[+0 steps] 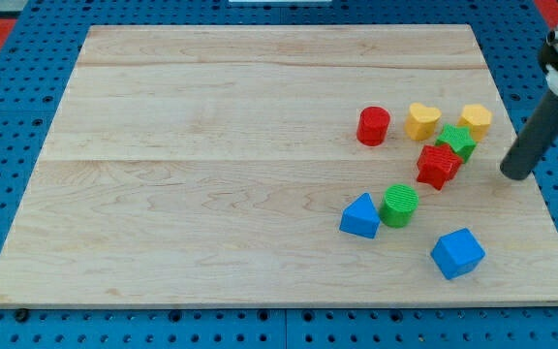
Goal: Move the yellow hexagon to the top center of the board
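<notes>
One bare rod with nothing held: your tip (515, 174) sits right of and just below the yellow hexagon (475, 120) at the board's (211, 194) right edge, so push it up-left.

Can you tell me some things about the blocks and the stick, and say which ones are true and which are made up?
1. My tip is to the view's right of the yellow hexagon. True.
2. The yellow hexagon sits at the board's top center. False: it is near the right edge.
3. The green star touches the red star. True.
4. The red cylinder is right of the yellow heart. False: it is left of it.
</notes>
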